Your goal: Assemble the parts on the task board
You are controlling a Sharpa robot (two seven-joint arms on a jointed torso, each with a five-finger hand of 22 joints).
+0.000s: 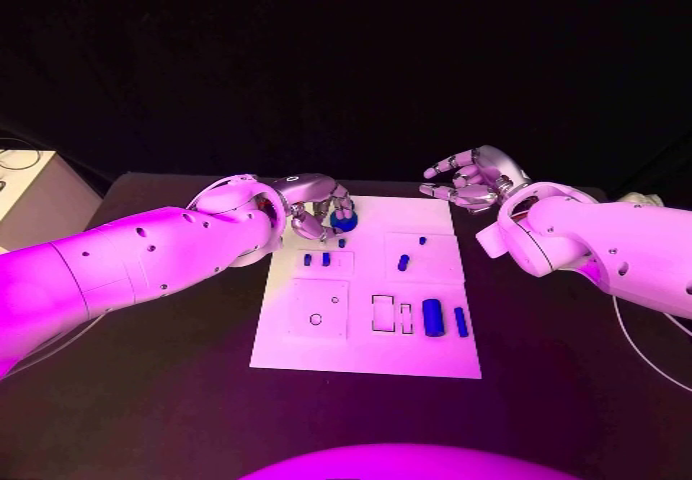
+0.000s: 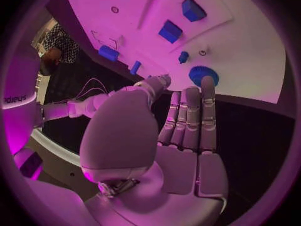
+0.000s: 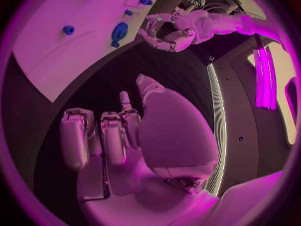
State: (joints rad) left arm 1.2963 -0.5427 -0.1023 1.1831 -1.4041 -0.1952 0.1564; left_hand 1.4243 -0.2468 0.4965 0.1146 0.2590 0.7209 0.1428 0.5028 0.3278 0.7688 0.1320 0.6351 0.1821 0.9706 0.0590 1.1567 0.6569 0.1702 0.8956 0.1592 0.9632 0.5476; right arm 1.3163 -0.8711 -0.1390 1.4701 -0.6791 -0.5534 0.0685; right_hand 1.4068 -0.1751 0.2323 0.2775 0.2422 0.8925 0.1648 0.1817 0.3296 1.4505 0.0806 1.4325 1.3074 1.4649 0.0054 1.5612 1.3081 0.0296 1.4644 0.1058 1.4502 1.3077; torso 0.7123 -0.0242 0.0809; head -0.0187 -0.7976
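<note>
While loose parts (image 1: pixel 433 317) lie on the task board (image 1: pixel 361 350), work has barely begun: left hand (image 1: pixel 320 212) reaches the round blue part (image 1: pixel 343 221) empty, right hand (image 1: pixel 469 178) hovers half-curled, empty.

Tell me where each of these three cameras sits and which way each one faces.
Head view: on the robot's head, looking down at the task board; both white arms show.
Left wrist view: behind the left hand, facing the board's edge and a round blue part.
Right wrist view: behind the right hand, off the board, facing across to the left hand.
Shared: all show the board and that round part.
</note>
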